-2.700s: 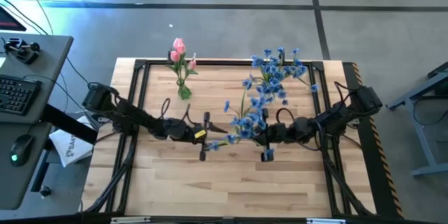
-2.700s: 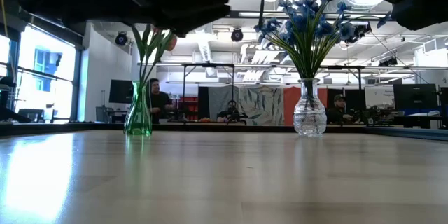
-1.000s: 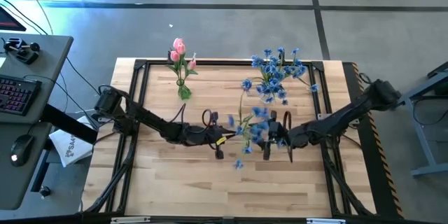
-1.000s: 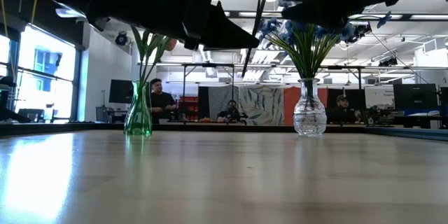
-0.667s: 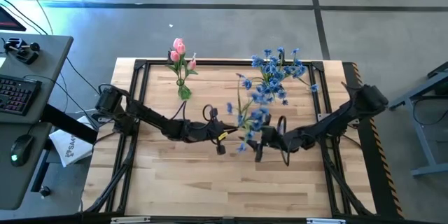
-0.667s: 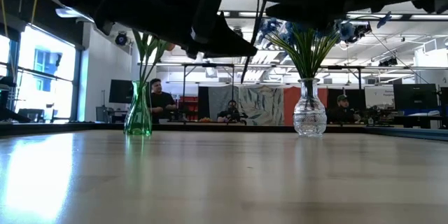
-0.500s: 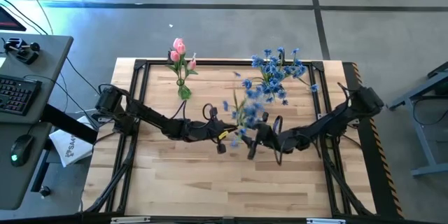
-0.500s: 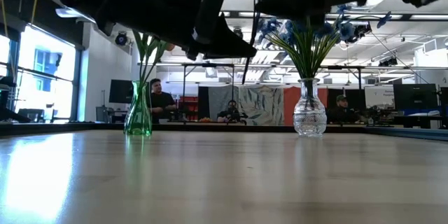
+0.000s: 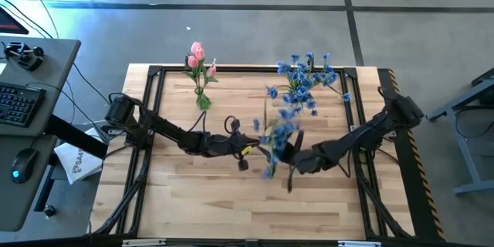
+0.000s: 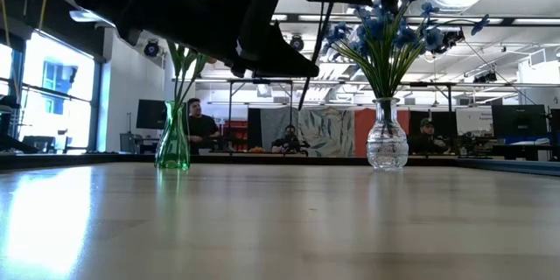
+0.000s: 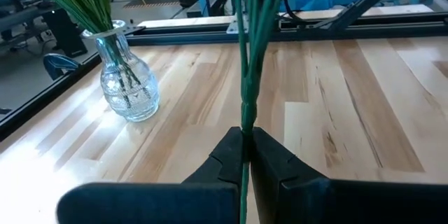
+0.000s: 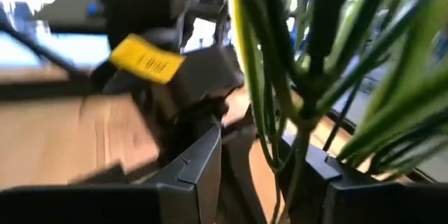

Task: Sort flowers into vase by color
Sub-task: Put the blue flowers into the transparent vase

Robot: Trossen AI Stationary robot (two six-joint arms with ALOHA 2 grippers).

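Pinching the blue flower (image 11: 246, 77) stem, the left pincer (image 11: 246, 155) holds it upright. The right pincer (image 12: 260, 155) straddles the stem just above, partly open. Mistimed release could drop it.

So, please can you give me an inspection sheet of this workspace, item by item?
Surface: light wooden table in a black frame.
Job's things: blue-blossom stem held mid-air; green glass vase with pink tulips; clear glass vase with blue flowers.
Clutter: nothing seen.
Grippers: left gripper shut on the stem; right gripper part open around the same stem.
Cables: black loops along both arms.
Surroundings: keyboard desk, people seated behind.
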